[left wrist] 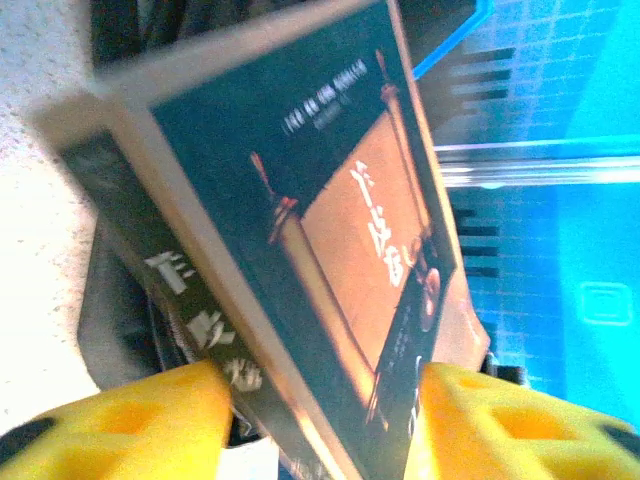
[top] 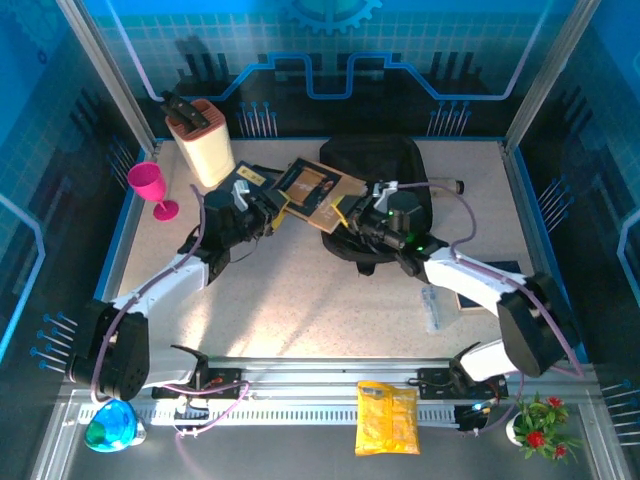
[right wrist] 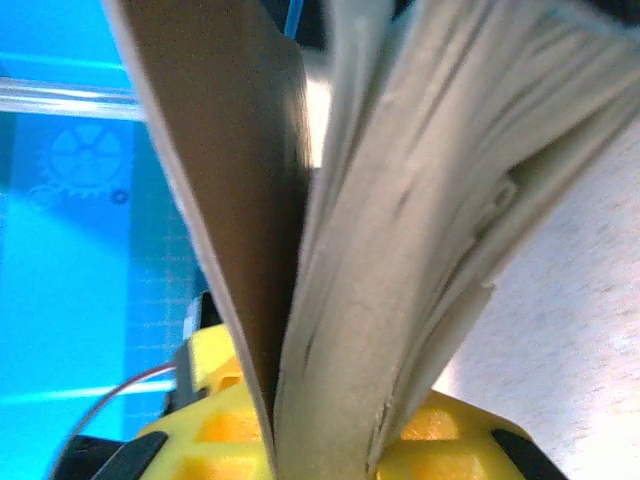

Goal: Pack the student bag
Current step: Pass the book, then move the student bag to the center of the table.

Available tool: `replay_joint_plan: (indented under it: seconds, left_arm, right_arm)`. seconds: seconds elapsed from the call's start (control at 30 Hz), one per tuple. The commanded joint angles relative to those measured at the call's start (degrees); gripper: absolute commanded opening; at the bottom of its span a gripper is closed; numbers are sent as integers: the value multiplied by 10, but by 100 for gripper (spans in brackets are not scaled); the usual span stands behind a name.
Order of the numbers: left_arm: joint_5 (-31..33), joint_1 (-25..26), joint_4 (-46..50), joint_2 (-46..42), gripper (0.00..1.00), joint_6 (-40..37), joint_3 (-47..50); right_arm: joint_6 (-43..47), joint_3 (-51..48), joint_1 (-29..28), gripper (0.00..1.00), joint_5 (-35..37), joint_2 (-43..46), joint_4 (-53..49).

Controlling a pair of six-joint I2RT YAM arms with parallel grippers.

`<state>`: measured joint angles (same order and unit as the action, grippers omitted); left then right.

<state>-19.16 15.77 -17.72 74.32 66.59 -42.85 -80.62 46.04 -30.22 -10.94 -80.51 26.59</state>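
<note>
Left claw [left wrist: 325, 420] letting go of book [left wrist: 330, 220]; right claw [right wrist: 330, 440] clamped on same book's pages; black bag [top: 395, 165] just behind, on counter [top: 330, 300].

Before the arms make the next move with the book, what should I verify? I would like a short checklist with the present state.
1. Grip of the left end effector on the book: not ok, it is opening and letting go.
2. Grip of the right end effector on the book: ok.
3. Book closed: not ok, the cover splays away from the pages.
4. Opening of the student bag unzipped: cannot tell.
5. Book near the bag: ok, overlapping its left edge in the top view.
</note>
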Motion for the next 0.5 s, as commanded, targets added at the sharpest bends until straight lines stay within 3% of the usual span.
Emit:
replay_joint_plan:
  seconds: [0.0,0.13,0.47]
  left_arm:
    - [36,27,159,9,62,-143,-73]
    - [47,60,235,84,68,-225,-152]
    - [49,131,366,359,65,-338,-435]
  right_arm:
    - [121,-1,34,14,53,75,-94]
    - [200,-4,83,13,82,147,-211]
    - [339,21,211,14,138,252,-466]
